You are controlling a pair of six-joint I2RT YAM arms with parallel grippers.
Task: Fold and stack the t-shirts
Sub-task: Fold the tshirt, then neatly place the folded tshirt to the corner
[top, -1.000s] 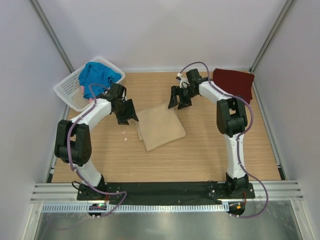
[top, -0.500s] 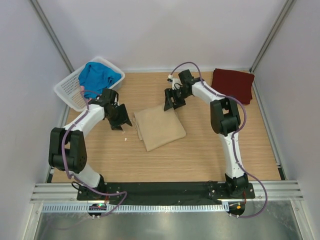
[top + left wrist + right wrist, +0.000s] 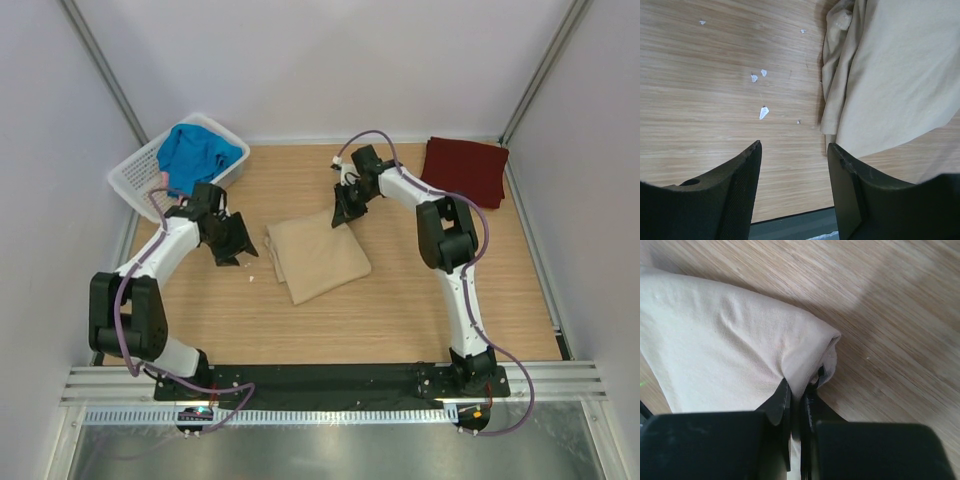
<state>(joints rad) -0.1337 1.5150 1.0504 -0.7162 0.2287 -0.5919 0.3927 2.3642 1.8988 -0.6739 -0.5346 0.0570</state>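
On the wooden table (image 3: 420, 300), your right claw (image 3: 796, 390) now pinches the tan t-shirt (image 3: 318, 258) corner under it. Your left claw (image 3: 794, 150), spread, has backed off: stacking likely next.

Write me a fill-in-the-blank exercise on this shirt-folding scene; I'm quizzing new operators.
The right gripper pinches one ___ of the tan shirt.
The left gripper is ___ and holds nothing.
The folded maroon shirt lies at the far ___ of the table.
Missing words: corner; open; right.
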